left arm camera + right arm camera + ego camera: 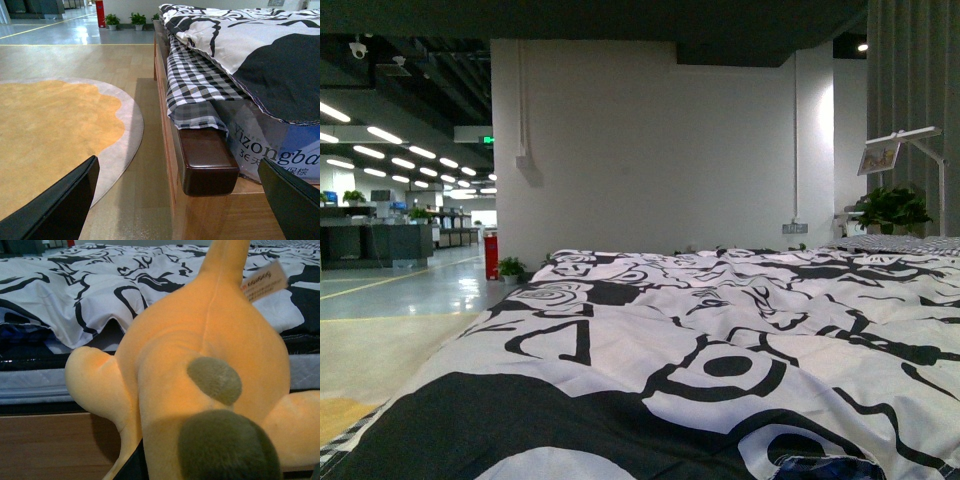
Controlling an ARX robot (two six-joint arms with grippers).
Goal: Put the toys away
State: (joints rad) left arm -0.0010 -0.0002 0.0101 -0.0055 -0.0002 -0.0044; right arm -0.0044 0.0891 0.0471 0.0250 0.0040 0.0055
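Right wrist view: plush fills frame, rump toward my camera, tag up top, hanging just beside bed's side at mattress height. Right tool's jaws hidden behind it, so can't tell if clamped; my guess, I'm carrying it. Left tool spread wide, holding nothing, parked low off bed corner, likely keeping clear. Room: broad duvet ahead, rug and floor open leftward. Watch hard wooden corner, duvet overhang.
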